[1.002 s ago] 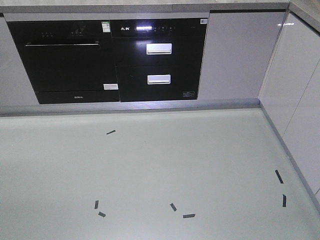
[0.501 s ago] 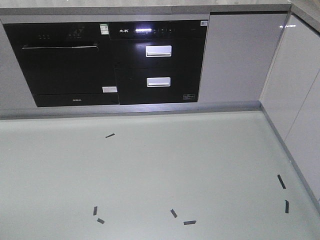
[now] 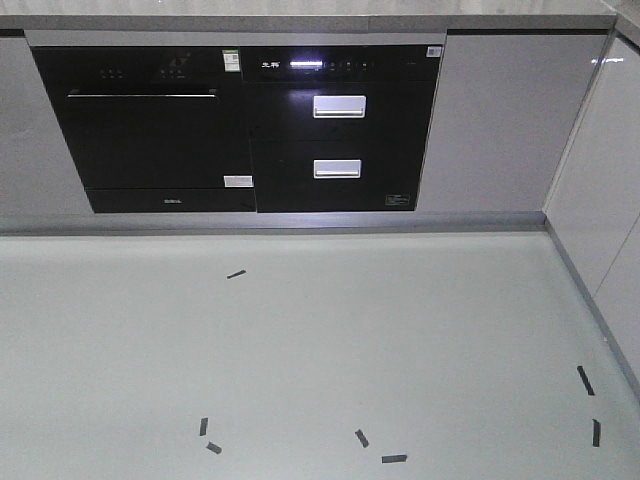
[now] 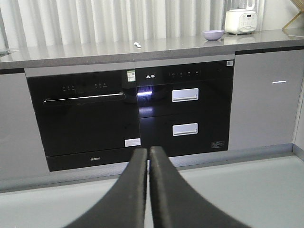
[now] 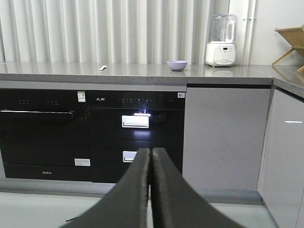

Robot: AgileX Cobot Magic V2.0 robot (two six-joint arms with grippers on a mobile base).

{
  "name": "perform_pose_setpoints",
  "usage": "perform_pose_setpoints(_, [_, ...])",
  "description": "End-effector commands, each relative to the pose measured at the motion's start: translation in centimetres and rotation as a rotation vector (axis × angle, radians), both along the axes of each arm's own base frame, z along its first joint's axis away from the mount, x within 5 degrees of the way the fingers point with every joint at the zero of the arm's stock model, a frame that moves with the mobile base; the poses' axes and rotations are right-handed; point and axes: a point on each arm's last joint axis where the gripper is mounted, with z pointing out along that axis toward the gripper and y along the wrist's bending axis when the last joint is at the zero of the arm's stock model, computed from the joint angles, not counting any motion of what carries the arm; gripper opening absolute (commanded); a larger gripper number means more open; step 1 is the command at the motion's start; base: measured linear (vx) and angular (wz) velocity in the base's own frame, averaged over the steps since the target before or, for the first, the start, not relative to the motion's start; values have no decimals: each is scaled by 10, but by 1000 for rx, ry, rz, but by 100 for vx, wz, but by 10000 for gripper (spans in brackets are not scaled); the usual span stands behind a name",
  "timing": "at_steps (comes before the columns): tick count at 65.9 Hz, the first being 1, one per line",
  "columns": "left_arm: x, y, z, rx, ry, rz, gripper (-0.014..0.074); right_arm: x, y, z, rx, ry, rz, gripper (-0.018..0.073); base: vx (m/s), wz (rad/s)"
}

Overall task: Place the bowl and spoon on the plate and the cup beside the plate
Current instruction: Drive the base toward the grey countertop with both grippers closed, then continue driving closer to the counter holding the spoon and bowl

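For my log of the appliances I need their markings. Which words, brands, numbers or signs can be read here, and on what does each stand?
Nothing can be read with certainty.
Green-and-white sticker on the black oven: too small.
White brand mark on the drawer unit: blurred.
White label low on that oven: too small.
Panel print on the white appliance: too small.

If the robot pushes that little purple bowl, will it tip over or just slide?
Probably slide: the bowl looks low and wide, sitting upright on the smooth countertop. Its glossy surface may be slippery to pinch. It looks small, so likely light.
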Motion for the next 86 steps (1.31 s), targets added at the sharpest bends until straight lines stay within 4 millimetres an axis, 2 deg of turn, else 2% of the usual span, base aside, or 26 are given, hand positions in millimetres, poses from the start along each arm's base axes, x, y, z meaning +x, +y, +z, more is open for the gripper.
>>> perform_pose_setpoints(1, [0, -1, -2, -17, -61, -9, -6, -1, -1, 7, -8, -81, -16, -2, 6, 3])
perform_pose_setpoints(86, [0, -1, -2, -17, -61, -9, -6, -1, -1, 7, -8, -81, -16, -2, 11, 1])
